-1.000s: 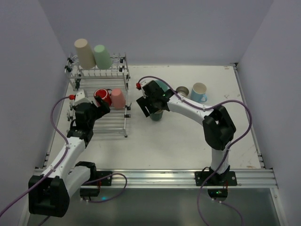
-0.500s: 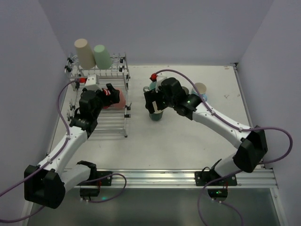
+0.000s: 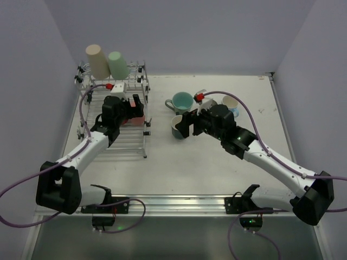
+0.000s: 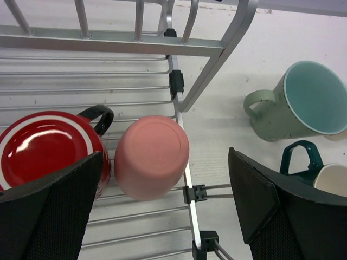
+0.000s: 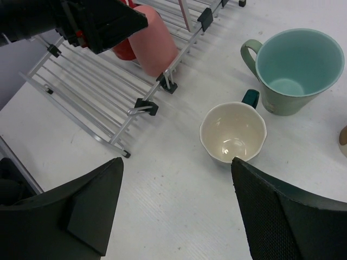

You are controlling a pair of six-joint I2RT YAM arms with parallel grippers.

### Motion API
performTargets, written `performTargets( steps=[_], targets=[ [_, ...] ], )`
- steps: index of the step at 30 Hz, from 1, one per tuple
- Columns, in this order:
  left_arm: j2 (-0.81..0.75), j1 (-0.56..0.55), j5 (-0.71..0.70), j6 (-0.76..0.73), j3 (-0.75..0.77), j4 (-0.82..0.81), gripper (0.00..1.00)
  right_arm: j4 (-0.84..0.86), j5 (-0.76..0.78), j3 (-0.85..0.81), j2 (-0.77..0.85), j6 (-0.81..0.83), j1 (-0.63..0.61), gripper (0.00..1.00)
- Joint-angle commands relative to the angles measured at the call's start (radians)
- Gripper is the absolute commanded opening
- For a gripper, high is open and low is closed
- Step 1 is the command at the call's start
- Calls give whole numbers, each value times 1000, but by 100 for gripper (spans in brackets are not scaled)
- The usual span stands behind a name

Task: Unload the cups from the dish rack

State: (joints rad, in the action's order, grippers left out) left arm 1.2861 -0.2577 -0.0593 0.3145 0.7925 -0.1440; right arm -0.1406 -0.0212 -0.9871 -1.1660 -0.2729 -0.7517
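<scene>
Top external; dish rack (image 3: 122,142): 4 cups (image 3: 98,61); table (image 3: 206,168): 4 visible; end effectors (image 3: 132,108) (image 3: 188,127): both spread

Bright, even light falls from above and leaves only soft, short shadows on the white tabletop (image 3: 179,173). White glare streaks the glossy upturned base of the red mug (image 4: 46,143), and a small glint sits in the cream inside of the dark green mug (image 5: 233,132). All views are sharp, though the bars of the chrome wire dish rack (image 4: 108,46) bow slightly toward the edges of the left wrist view.
</scene>
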Motion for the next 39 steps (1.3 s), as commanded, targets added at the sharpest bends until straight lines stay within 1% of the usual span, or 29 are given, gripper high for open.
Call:
performTargets(
  steps=[1,7,13,15,17,18,19,22,23,24,28,29,31,32,33,34,35,37,38,39],
  targets=[
    [36,-6,9,-52,66,-94,99,90,-36,21,28,-23,3,82],
    [124,-6,-11,-63,96,-94,99,105,-32,39,57,-20,3,82],
    [174,-6,-7,-58,99,-106,96,110,-31,41,69,-22,3,81],
    [180,-6,-8,-51,91,-115,87,108,-34,39,69,-23,3,81],
    [173,-6,-13,-49,79,-132,75,105,-40,36,69,-23,3,81],
    [171,-6,-19,-49,76,-135,65,105,-40,36,69,-26,3,81],
    [170,-6,-20,-49,74,-137,61,105,-40,36,69,-29,2,81],
    [165,-6,-31,-52,76,-132,56,104,-49,30,69,-35,3,81],
    [160,-6,-33,-49,74,-126,49,104,-52,30,74,-40,3,81],
    [153,-6,-34,-45,71,-123,46,104,-57,27,77,-43,3,81],
    [67,-8,-24,-11,45,-121,39,102,-86,4,75,-75,3,81],
    [18,-9,-17,6,36,-111,38,119,-101,4,71,-93,2,81],
    [-39,-12,4,24,27,-97,36,148,-162,19,68,-172,0,82],
    [-101,-17,13,44,16,-79,36,230,-187,33,68,-208,0,82],
    [-134,-17,41,58,8,-71,35,274,-212,66,62,-282,-1,84],
    [-164,-18,55,76,-8,-65,34,320,-233,85,57,-316,-3,84],
    [-230,-18,112,112,-16,-56,33,402,-259,100,51,-375,-12,86],
    [-293,-20,168,156,-50,-54,32,508,-278,140,28,-419,-23,88],
    [-350,-21,197,205,-62,-69,31,547,-287,151,19,-440,-31,89],
    [-378,-21,258,233,-79,-83,31,580,-296,172,11,-475,-32,90]
  ],
)
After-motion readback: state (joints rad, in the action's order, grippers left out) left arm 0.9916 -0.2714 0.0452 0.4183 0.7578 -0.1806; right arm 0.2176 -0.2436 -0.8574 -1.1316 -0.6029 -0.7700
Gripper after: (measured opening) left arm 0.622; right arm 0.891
